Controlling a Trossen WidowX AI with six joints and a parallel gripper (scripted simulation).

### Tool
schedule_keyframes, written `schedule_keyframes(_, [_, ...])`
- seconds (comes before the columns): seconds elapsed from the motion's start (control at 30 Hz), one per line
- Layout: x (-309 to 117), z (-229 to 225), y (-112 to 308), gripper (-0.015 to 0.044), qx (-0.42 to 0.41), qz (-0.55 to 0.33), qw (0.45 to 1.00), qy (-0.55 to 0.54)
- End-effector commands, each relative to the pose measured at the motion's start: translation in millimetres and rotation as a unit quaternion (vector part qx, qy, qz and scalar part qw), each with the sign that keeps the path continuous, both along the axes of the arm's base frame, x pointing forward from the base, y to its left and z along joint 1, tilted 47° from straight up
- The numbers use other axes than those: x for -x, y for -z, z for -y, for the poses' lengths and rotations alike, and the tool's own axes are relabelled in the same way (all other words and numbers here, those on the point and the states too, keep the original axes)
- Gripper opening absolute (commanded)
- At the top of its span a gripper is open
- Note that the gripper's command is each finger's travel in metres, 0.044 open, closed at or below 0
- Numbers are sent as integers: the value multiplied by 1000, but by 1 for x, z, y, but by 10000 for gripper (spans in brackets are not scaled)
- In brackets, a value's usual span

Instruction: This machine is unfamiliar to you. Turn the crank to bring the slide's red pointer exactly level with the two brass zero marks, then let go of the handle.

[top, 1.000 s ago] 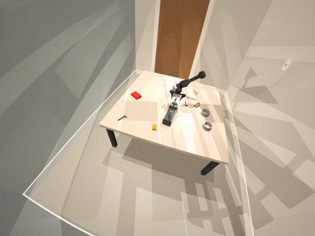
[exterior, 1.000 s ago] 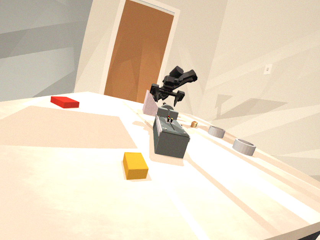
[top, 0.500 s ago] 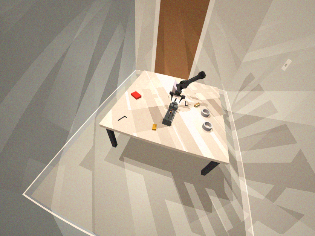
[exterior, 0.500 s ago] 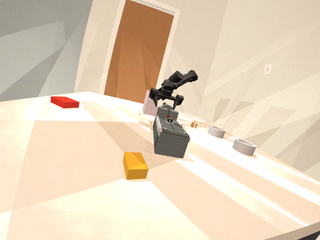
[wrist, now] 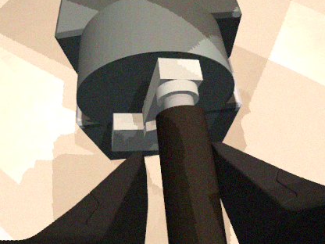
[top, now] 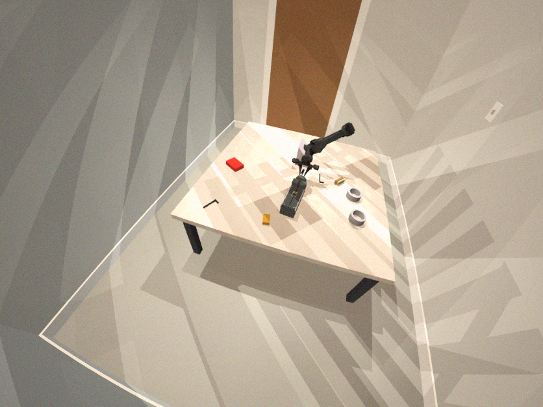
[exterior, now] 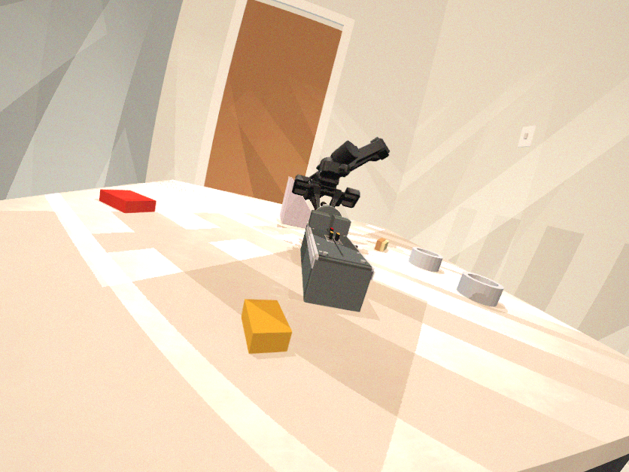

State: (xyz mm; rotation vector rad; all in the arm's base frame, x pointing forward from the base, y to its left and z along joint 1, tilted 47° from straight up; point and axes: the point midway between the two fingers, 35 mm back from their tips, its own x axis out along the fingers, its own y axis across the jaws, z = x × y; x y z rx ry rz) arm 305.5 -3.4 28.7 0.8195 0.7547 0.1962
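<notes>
In the exterior view, left to right, a red block [top: 234, 163] [exterior: 126, 201] lies at mid-left, a yellow block [top: 265, 219] [exterior: 265, 326] at lower centre, the machine [top: 292, 198] [exterior: 337, 282] [wrist: 152, 30] just right of centre with the gripper [top: 303, 172] [exterior: 324, 204] [wrist: 177, 157] at its far end, and two rings [top: 358, 223] [exterior: 478, 291] at right. In the wrist view, the fingers stand partly apart at lower left and lower right, the crank's dark handle [wrist: 187, 174] between them at lower centre; a gap shows on its left, the right finger borders it, and clamping cannot be determined.
</notes>
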Motion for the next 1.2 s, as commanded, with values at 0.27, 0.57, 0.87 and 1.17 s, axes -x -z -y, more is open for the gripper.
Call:
schedule_keyframes(0.27, [0,0,1,0,0,-3,1000,3])
schedule_keyframes(0.57, [1,4,7,0,0,-3,1000,3])
schedule_keyframes(0.87, [1,6,16,0,0,-3,1000,3])
schedule_keyframes(1.17, [2,4,25,0,0,-3,1000,3])
